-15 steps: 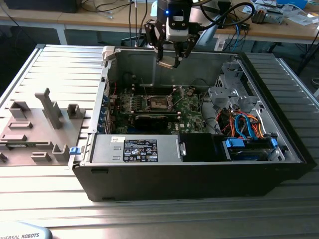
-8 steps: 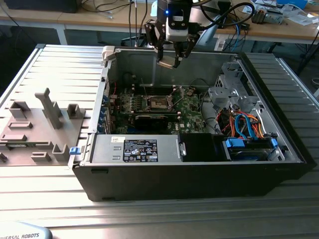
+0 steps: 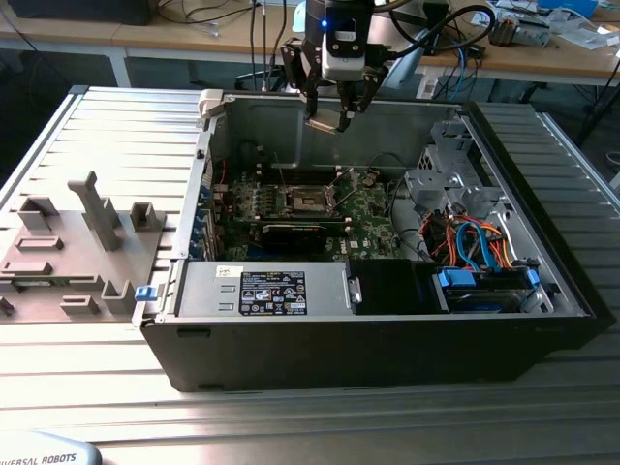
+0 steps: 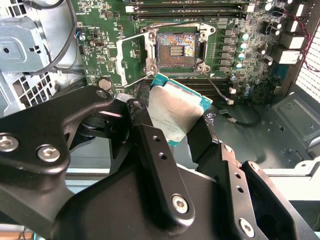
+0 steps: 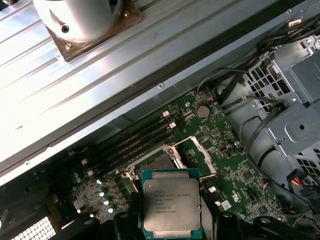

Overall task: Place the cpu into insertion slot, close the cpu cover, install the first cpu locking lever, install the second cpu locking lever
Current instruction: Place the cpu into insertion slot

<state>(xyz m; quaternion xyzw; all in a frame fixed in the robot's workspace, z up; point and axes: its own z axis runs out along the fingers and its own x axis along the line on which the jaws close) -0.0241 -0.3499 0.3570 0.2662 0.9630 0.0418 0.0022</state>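
Gripper [image 3: 330, 118] fingers are clamped on opposite edges of the cpu [image 4: 176, 111]. I see the chip held tilted in the air, high over the insertion slot [image 4: 175, 49] and clear of it. That slot lies uncovered on the green motherboard [image 3: 376, 211] inside the open computer case [image 3: 387, 339].

cpu [image 4: 172, 110]: showing a dull silver-grey top and teal-green rim, between the gripper [image 4: 174, 122] fingers
gripper: showing matte black links and silver screws
insertion slot [image 4: 175, 49]: glinting with a gold-purple pin grid, just beyond the gripper
cpu cover [image 4: 131, 57]: showing bare silver
motherboard [image 4: 105, 30]: showing green
memory slots [image 4: 200, 15]: showing black
cables [image 3: 475, 242]: showing orange and blue, well off from the gripper
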